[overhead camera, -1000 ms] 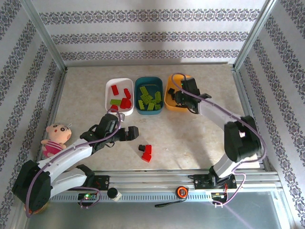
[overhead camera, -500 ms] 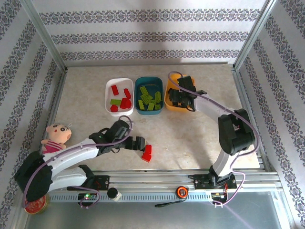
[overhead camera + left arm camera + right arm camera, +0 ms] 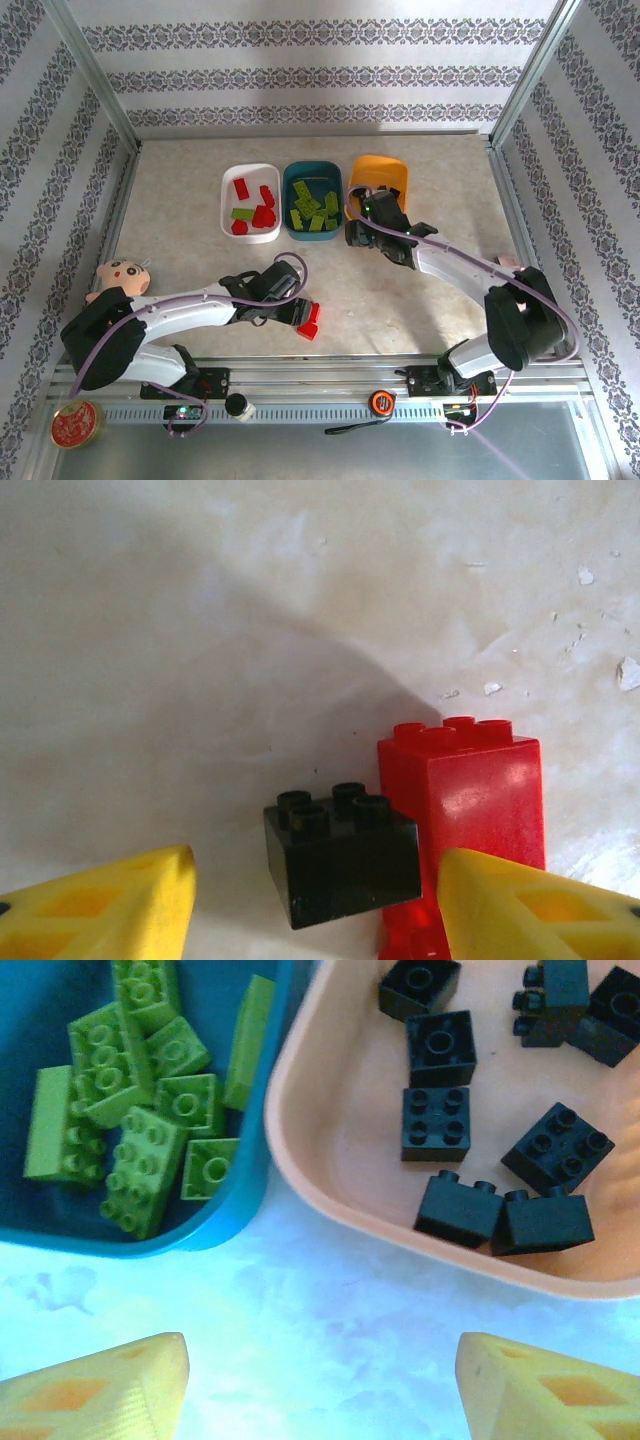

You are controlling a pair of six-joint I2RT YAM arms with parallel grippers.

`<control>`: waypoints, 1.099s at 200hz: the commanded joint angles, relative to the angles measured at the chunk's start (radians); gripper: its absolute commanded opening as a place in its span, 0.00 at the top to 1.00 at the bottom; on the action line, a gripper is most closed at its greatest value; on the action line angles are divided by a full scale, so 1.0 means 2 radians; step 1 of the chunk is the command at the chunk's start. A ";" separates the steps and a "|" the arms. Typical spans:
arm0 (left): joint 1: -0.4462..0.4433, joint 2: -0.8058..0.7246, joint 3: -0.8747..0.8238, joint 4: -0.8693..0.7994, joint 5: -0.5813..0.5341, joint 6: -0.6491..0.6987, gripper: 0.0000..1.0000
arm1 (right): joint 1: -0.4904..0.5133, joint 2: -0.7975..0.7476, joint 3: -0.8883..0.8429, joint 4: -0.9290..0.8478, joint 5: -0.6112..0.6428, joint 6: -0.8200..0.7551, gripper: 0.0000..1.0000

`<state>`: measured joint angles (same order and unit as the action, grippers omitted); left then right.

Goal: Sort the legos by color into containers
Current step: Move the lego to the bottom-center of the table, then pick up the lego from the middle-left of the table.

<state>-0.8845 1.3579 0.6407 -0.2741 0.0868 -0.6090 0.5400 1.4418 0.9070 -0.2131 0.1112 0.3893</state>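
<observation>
Black brick (image 3: 342, 855) on the desk (image 3: 200, 630) near its front edge, touching a taller red brick (image 3: 465, 815) and flanked by the parted, not-yet-gripping fingers of the left pincer (image 3: 315, 880). Best to centre on the black one alone, clear of the red neighbour, close on its flat sides, lift straight, and carry to the orange tub (image 3: 330, 1160). Right pincer (image 3: 322, 1380) parted, empty, just short of the orange tub.

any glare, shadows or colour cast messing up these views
Left wrist view: a broad soft shadow covers the table behind the black brick, and the red brick has a bright sheen on its face. Right wrist view: the table looks bluish and the orange tub washes out to pale peach. Top external view: even light, sharp.
</observation>
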 commanded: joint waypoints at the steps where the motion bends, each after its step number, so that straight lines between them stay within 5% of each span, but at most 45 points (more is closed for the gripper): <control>1: -0.002 0.007 0.002 -0.029 -0.045 -0.005 0.38 | 0.015 -0.033 -0.018 0.001 0.017 0.005 0.29; 37: 0.010 -0.016 0.001 -0.045 -0.059 -0.004 0.44 | 0.037 -0.061 -0.035 0.001 0.026 0.012 0.28; 67: 0.010 -0.010 0.009 -0.048 -0.037 0.006 0.33 | 0.039 -0.067 -0.038 0.001 0.027 0.014 0.29; 143: 0.010 0.027 0.008 0.009 -0.016 0.022 0.39 | 0.041 -0.075 -0.049 0.002 0.032 0.017 0.28; 185: 0.010 0.044 0.024 0.019 -0.007 0.039 0.66 | 0.040 -0.095 -0.071 0.001 0.041 0.027 0.28; 220: 0.010 0.029 0.048 0.004 -0.008 0.048 0.68 | 0.036 -0.144 -0.104 -0.005 0.059 0.035 0.28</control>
<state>-0.8749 1.4353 0.6830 -0.2649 0.0639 -0.5507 0.6113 1.2331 0.7429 -0.2146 0.1761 0.4278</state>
